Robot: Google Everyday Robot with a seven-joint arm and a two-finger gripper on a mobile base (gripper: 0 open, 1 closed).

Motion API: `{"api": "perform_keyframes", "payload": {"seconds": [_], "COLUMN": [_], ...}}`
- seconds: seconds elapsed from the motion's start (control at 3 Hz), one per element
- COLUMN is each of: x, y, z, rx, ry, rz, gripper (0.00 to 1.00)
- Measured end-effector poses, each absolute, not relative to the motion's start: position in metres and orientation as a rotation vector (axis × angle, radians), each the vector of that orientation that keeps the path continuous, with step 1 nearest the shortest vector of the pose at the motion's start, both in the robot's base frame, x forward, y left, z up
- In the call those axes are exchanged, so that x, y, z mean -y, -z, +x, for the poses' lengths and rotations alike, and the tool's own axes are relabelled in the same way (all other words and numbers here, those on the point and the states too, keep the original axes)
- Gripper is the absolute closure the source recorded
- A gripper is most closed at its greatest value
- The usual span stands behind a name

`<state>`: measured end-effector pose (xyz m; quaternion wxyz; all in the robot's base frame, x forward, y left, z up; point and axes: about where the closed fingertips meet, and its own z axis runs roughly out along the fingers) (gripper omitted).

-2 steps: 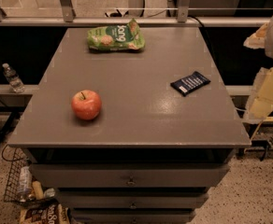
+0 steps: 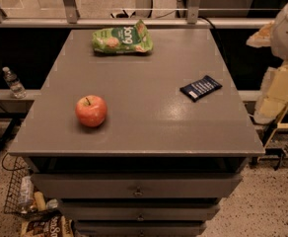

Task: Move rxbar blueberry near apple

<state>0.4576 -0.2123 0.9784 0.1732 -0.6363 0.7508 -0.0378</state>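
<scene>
One rxbar blueberry point(image 2: 200, 88), long axis diagonal up-right, right of apple point(image 2: 91, 110); end effector point(image 2: 282, 89) rightmost, grip open.

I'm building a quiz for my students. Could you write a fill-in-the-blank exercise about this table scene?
1. The apple lies on the ___ half of the table.
2. The dark blue bar lies to the apple's ___.
3. The snack bag near the far edge is ___ in colour.
4. The gripper is off the table, beyond its ___ edge.
Missing words: left; right; green; right.
</scene>
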Motion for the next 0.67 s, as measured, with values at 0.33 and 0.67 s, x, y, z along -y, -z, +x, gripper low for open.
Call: {"api": "perform_keyframes", "payload": {"seconds": [0.33, 0.67], "x": [0.210, 0.203], "y": [-0.967, -0.951], "z": [0.501, 0.542], "rx": [-1.975, -1.861], "ry": [0.087, 0.080], "rz": [-1.967, -2.119], "gripper": [0.00, 0.00]}}
